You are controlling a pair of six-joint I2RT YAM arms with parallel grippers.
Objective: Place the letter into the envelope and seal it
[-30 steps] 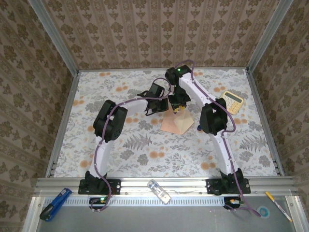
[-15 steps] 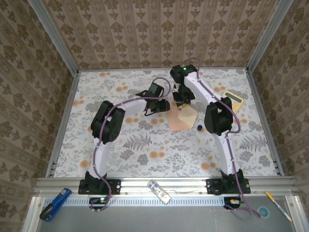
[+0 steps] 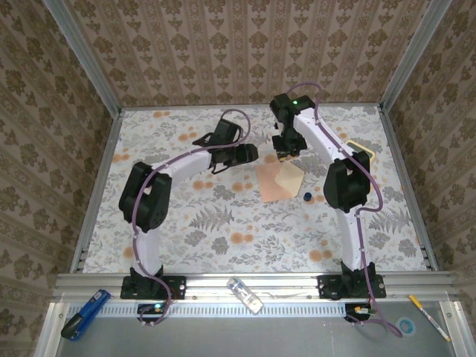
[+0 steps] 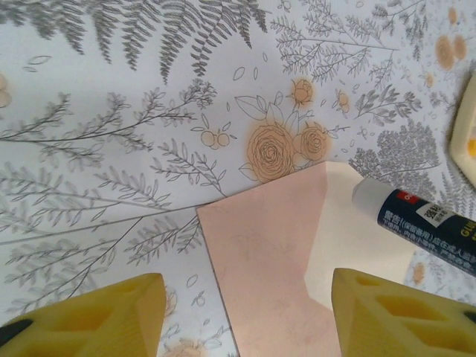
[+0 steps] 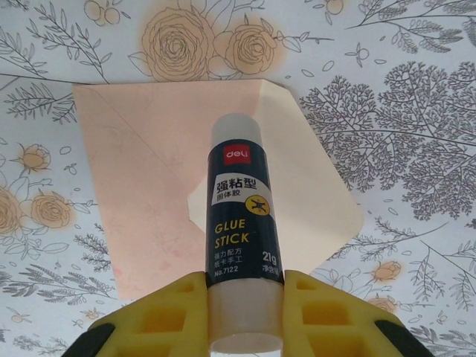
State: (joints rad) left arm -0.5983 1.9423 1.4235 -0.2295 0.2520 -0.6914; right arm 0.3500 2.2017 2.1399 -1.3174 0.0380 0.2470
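Flowered cloth [image 3: 223,223] in grey ferns and orange roses covers the table beneath me, with brown patterned wallpaper [image 3: 223,52] on the walls around it. Near the middle of the far half lies the envelope [image 4: 260,245], flat on the cloth, its salmon body toward my left side and its paler cream flap [image 5: 312,193] folded open, pointing off to my right. I cannot tell whether the letter is inside it; no separate sheet stands out from the envelope's face. My left gripper [image 4: 244,294] hangs above the cloth by the envelope's far left corner with its yellow fingers [image 4: 89,316] spread wide, nothing between them and nothing touched. My right gripper [image 5: 245,297] is clamped around the base of a glue stick [image 5: 240,223], a dark tube with a white label and a pale end, which reaches out over the envelope where the flap meets the body. I cannot tell whether its end touches the paper. A small blue cap [image 3: 307,196] sits on the cloth just beside the envelope's right corner. A yellow calculator [image 3: 366,152] lies farther right, partly behind my right arm.
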